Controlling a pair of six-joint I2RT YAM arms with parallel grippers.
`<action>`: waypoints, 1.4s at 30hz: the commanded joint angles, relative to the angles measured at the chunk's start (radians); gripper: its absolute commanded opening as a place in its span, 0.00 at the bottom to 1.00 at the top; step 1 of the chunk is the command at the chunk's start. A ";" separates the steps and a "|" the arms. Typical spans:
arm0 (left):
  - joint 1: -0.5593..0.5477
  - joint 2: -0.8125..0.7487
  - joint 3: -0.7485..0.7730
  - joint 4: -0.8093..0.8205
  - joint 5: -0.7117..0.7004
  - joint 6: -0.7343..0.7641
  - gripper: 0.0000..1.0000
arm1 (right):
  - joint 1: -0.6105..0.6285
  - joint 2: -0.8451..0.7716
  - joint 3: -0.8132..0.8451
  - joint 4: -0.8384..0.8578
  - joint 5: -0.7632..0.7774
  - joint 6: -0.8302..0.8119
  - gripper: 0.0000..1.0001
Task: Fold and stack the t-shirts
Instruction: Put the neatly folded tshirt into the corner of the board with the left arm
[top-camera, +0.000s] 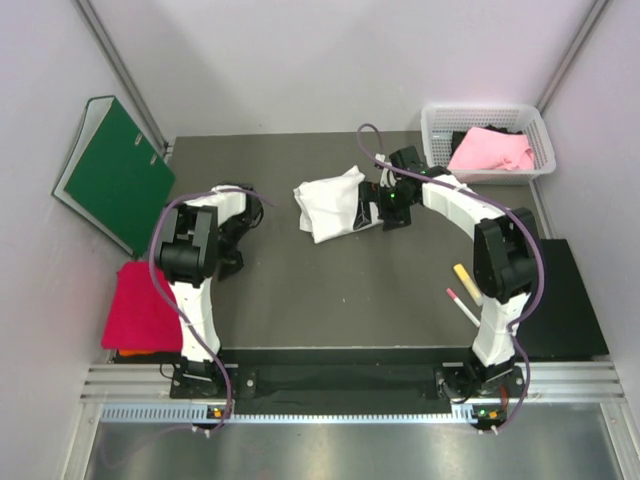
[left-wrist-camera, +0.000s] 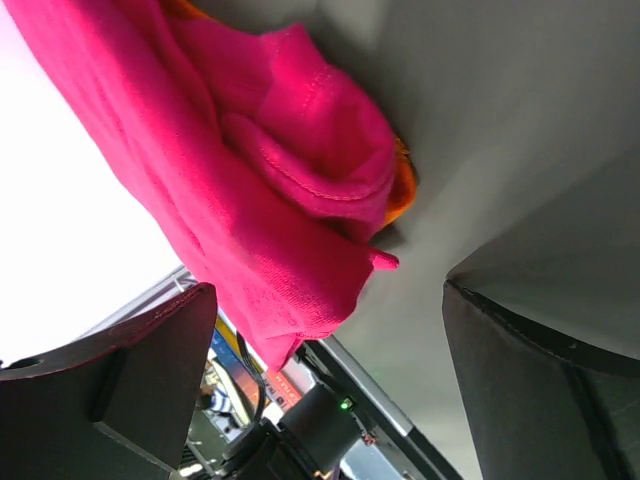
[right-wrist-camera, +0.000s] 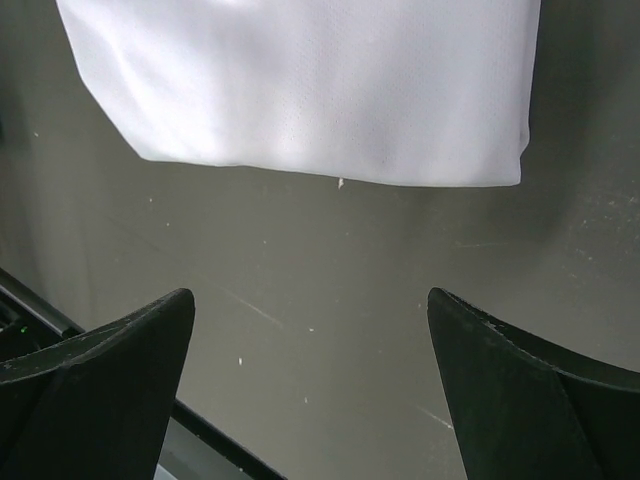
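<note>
The soft white cloth t-shirt (top-camera: 328, 203) lies on the dark desk (top-camera: 300, 290) near the middle of its far edge. Its folded edge runs across, straight ahead of the right arm's fingers (right-wrist-camera: 110, 380), which are spread and empty, just beside it. The left arm's fingers (left-wrist-camera: 130, 390), also spread, are well apart from it, towards the left edge.

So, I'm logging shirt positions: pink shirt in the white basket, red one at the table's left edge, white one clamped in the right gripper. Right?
Not clamped. The right wrist view shows the right gripper open and empty, with the white shirt lying on the table just beyond it. The rest stands.
</note>
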 joint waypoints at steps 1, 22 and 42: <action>0.009 0.019 -0.023 -0.027 -0.034 -0.066 0.99 | 0.002 0.003 0.054 0.012 -0.020 -0.013 1.00; 0.198 0.101 0.011 0.063 0.023 0.000 0.00 | -0.034 -0.018 0.026 0.024 -0.046 -0.008 1.00; -0.089 0.407 0.802 -0.127 0.328 0.032 0.00 | -0.044 -0.017 0.039 0.003 -0.020 -0.019 1.00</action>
